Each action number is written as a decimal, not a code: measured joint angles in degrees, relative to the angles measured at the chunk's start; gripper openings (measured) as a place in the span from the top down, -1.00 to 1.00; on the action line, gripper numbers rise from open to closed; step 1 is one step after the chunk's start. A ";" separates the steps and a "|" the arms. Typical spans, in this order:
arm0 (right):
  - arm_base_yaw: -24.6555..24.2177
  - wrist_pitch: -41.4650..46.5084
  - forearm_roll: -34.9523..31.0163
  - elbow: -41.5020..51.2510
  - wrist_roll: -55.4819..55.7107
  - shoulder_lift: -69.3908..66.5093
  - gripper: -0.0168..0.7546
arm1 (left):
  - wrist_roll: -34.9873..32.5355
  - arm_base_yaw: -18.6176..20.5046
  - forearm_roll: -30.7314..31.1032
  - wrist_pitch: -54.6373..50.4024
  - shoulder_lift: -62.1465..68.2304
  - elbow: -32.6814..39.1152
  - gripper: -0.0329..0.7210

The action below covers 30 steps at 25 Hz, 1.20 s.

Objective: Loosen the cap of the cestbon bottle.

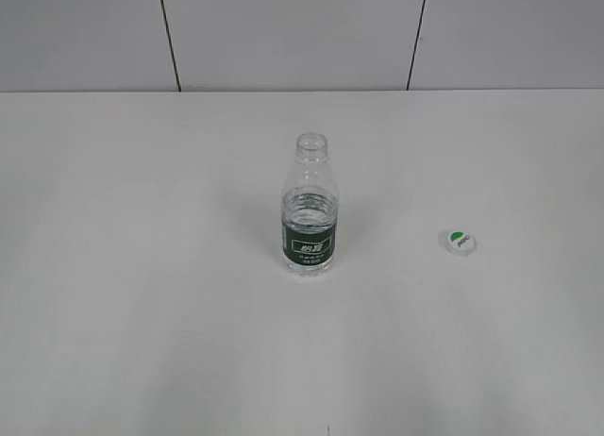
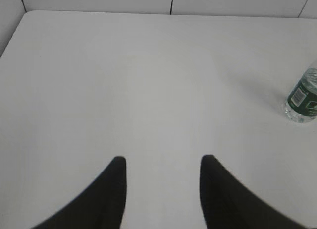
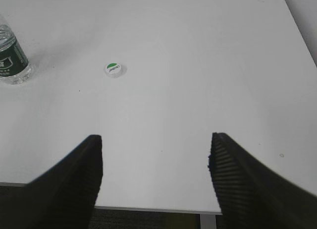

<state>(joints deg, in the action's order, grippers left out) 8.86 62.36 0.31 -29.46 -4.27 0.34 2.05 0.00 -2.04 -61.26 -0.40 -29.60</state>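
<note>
Only the bottle (image 1: 310,205) w/ open neck and the cap (image 1: 458,241), well apart to its right, stand on the table (image 1: 142,313); lots of room around both.

A plain white counter (image 1: 142,313) fills the scene. Behind it stands a pale wall (image 1: 283,30) of large panels split by thin dark vertical seams.

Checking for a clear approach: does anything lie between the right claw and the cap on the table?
Nothing visible does. The small round white plastic cap with a green patch lies alone on bare white table ahead of the open right claw; the clear plastic green-labelled bottle stands off to the side.
</note>
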 joint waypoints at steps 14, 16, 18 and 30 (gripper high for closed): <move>-3.89 0.00 0.30 0.00 0.00 0.00 -0.38 | -0.05 0.20 0.51 0.00 0.00 0.00 0.27; -3.89 0.00 0.30 0.00 0.00 0.00 -0.38 | -0.05 0.17 0.51 0.00 0.00 0.00 0.27; -3.89 0.01 0.30 0.00 0.00 0.00 -0.38 | -0.05 0.17 0.62 0.00 0.00 0.00 0.28; -3.89 0.01 0.33 0.00 0.00 0.00 -0.38 | -0.05 0.17 2.40 -0.05 0.00 0.00 0.27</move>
